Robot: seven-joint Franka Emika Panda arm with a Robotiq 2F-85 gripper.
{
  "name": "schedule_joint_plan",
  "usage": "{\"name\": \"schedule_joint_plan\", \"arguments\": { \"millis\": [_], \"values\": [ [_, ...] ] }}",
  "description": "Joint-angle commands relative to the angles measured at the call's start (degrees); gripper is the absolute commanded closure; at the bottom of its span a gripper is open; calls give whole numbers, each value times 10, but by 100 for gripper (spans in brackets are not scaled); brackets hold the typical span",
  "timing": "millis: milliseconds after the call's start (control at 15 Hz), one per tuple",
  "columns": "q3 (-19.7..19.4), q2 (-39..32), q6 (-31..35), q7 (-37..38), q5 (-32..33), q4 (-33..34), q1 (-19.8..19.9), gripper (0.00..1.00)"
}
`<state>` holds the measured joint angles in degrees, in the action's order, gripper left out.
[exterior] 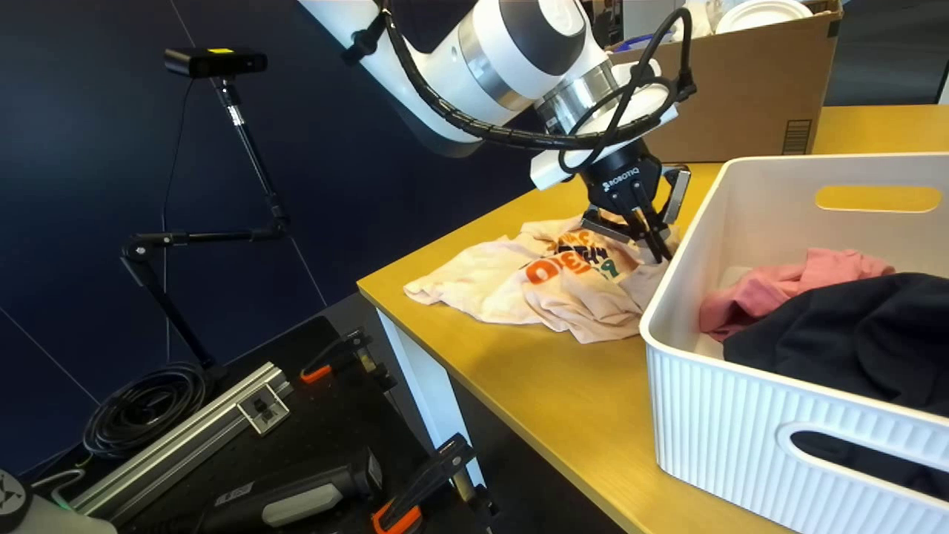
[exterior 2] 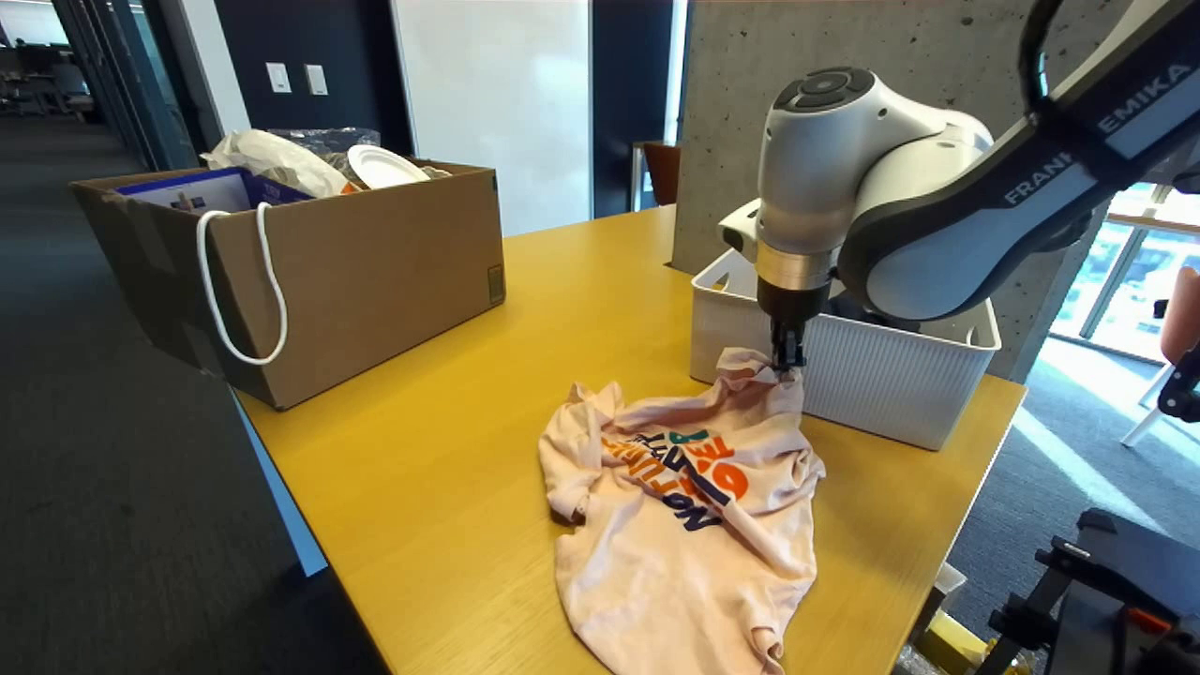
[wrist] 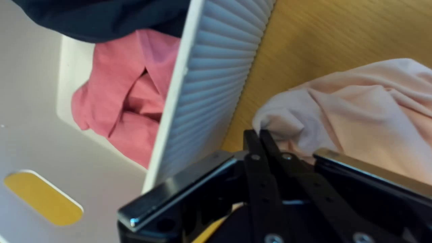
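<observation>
Peach shirt (exterior 2: 675,553): is lying just outside the bin (exterior 2: 881,384), one fold rising, most cloth resting on the table (exterior 2: 450,450)
Gripper (exterior 2: 787,361): is pinching that fold beside the bin, jaws pressed together
Bin: is already holding pink garment (exterior: 793,285), dark garment (exterior: 838,341)
Arm (exterior 2: 914,202): is hanging bent, higher than the bin's rim, its end pointing down

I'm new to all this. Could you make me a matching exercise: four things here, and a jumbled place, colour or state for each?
1. Pincer
2. Pink cloth
3. Cardboard box
4. Printed shirt

A. brown
B. peach, mostly lying on the table
C. pinched shut on item 4
D. inside the white bin

Pairs: 1-C, 2-D, 3-A, 4-B
</observation>
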<state>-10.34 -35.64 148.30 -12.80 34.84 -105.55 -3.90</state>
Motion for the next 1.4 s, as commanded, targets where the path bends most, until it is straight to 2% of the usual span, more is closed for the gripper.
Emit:
{"name": "schedule_joint_plan", "arguments": {
  "millis": [0, 67, 200, 267, 333, 600, 667, 867, 1000, 1200, 1333],
  "values": [
    [-30, -47, -31, 96, 23, 56, -20, 99],
    [-32, -52, -35, 114, 22, 58, -22, 96],
    [-35, -60, -37, 143, 24, 62, -29, 100],
    [-35, -56, -34, 156, 25, 55, -34, 72],
    [-32, -49, -36, 164, 24, 44, -38, 71],
    [-40, 7, -18, 219, 51, -24, -72, 43],
    [-30, 21, -28, 224, 49, -41, -74, 37],
    [22, 39, -30, 174, 10, -71, -51, 13],
    [44, 55, -25, 156, -9, -97, -43, 1],
    [74, 93, -29, 122, -57, -141, -26, 0],
    [91, 140, -32, 108, -105, -196, -19, 0]
  ]
}}
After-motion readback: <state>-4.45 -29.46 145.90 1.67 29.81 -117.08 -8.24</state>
